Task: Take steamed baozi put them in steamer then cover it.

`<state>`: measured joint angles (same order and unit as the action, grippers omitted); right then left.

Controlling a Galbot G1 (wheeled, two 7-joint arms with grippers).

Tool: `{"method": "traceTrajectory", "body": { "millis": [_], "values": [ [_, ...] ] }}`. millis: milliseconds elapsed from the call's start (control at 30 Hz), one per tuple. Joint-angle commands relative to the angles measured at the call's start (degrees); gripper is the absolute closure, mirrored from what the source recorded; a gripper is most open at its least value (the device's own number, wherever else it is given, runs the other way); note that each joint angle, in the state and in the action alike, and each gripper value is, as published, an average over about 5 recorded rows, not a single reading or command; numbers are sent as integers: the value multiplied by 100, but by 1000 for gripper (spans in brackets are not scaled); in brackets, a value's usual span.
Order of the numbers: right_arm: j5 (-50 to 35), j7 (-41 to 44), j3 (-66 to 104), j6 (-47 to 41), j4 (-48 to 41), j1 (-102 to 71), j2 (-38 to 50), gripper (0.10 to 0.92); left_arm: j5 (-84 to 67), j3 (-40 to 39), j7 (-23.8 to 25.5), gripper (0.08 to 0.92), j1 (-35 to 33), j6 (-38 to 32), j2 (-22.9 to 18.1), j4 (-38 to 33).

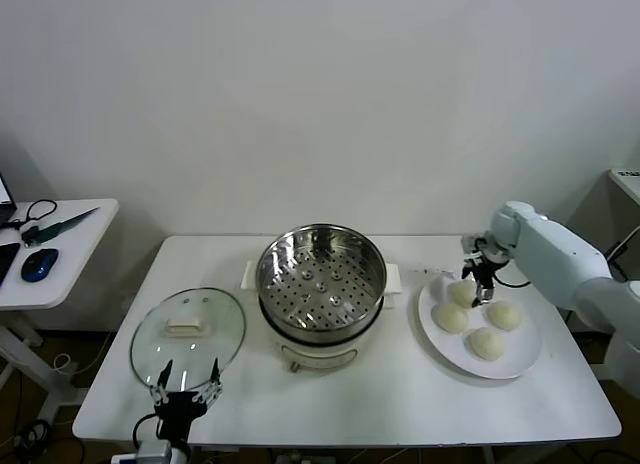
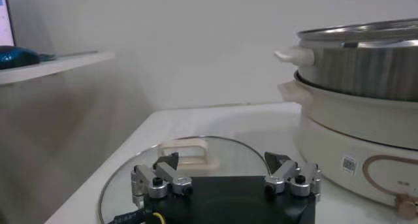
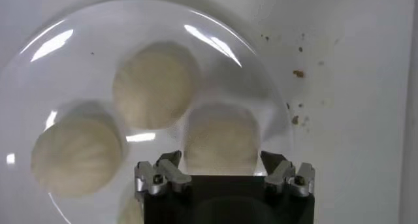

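Observation:
Several cream-white baozi lie on a flat white plate [image 1: 524, 352] at the table's right. My right gripper [image 1: 478, 274] is open and hangs just over the far-left baozi [image 1: 463, 292]. In the right wrist view that baozi [image 3: 221, 137] sits between the spread fingertips of the gripper [image 3: 222, 163], with others beside it [image 3: 157, 85]. The steel steamer [image 1: 322, 284] stands uncovered and empty mid-table on its cream base. My left gripper [image 1: 185, 384] is open and empty at the front left, just before the glass lid.
The clear glass lid [image 1: 188, 334] with a white handle [image 2: 186, 150] lies flat left of the steamer [image 2: 366, 68]. A side table with a blue mouse [image 1: 38, 264] stands at the far left. Brown crumbs [image 3: 297, 74] dot the table beside the plate.

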<state>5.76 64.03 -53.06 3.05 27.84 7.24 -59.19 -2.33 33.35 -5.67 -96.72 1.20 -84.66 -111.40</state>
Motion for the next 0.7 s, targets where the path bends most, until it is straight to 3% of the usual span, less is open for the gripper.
{"method": "traceTrajectory", "body": {
  "millis": [33, 167, 367, 533, 700],
  "values": [
    [157, -55, 90, -29, -28, -53, -92, 392, 0, -3, 0, 177, -3, -2, 2, -17],
    [-238, -29, -336, -91, 642, 407, 199, 461, 8, -5, -3, 177, -25, 4, -12, -55],
    [-1508, 85, -2500, 254, 2335, 2780, 497, 474, 33, -28, -4, 177, -63, 15, -11, -138],
    [-2572, 213, -3596, 951, 3588, 4868, -19, 474, 78, -72, -7, 177, -98, 14, -12, -175],
    [-2633, 81, -3872, 1730, 5146, 5869, -715, 474, 144, -72, -11, 177, -150, 20, 6, -201]
  ]
}}
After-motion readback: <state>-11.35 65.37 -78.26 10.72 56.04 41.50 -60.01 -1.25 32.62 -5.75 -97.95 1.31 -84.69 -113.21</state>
